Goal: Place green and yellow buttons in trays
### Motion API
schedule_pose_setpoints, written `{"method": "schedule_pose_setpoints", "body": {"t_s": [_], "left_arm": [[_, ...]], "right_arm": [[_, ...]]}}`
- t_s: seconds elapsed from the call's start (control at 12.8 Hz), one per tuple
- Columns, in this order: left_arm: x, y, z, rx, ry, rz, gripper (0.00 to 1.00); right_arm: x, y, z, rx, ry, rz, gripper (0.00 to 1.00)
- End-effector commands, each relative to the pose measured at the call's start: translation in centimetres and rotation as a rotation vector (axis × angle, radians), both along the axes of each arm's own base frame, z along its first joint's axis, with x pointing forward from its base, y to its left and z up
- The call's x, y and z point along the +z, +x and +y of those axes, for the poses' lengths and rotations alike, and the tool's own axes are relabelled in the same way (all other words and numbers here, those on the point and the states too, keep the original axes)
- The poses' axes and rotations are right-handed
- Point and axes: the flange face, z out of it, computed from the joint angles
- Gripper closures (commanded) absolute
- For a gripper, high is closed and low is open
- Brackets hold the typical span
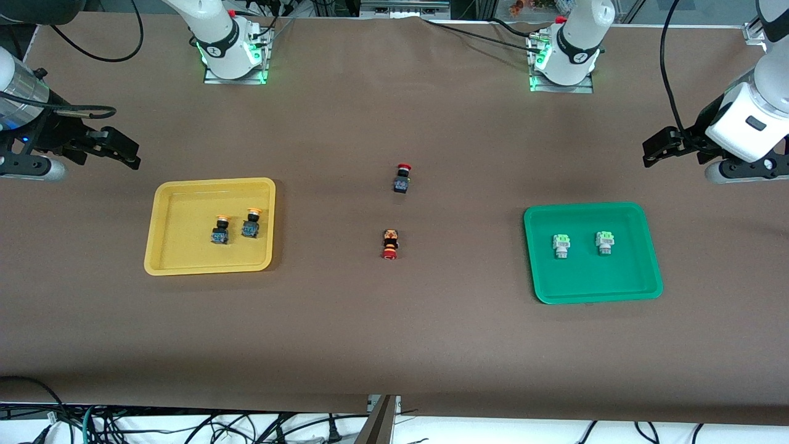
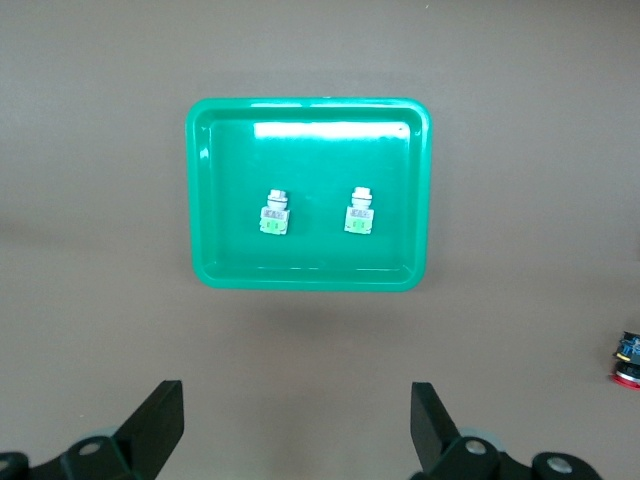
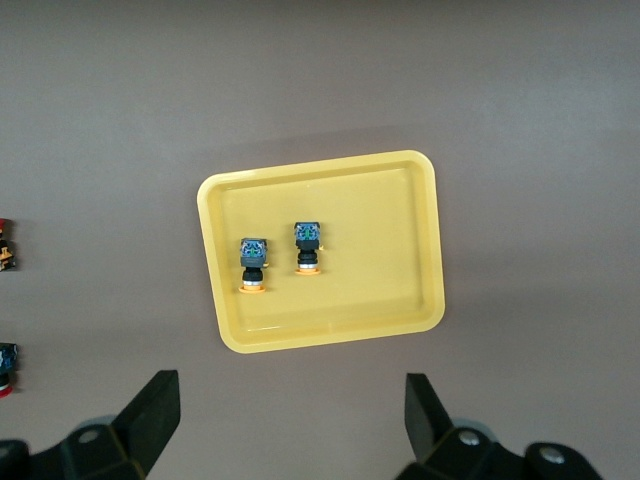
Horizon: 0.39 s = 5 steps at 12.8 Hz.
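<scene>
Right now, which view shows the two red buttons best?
The front view: both red buttons lie whole on the table between the trays. The left wrist view catches only one at its edge; the right wrist view clips both at its edge.

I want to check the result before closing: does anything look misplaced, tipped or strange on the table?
The two red buttons stand out. Both yellow buttons lie in the yellow tray, both green buttons in the green tray. Two red buttons lie on their sides mid-table, outside the trays. The left pincer and right pincer, open, wait beside the trays.
</scene>
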Motion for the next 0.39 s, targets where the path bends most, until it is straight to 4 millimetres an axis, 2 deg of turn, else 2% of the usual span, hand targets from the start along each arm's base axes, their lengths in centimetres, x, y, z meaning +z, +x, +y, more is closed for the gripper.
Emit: {"method": "schedule_pose_setpoints", "body": {"t_s": [0.0, 0.08, 0.31], "left_arm": [[0.2, -0.5, 1.0, -0.002, -0.005, 0.006, 0.00], [-0.1, -0.1, 2.1, 0.018, -0.009, 0.017, 0.00], [0.1, 0.1, 2.1, 0.022, -0.020, 0.017, 0.00]], "right_arm": [[0.6, 0.2, 0.0, 0.006, 0.002, -0.005, 0.01], [0.6, 0.2, 0.0, 0.005, 0.002, -0.005, 0.01], [0.6, 0.2, 0.0, 0.003, 0.002, -0.005, 0.01]]}}
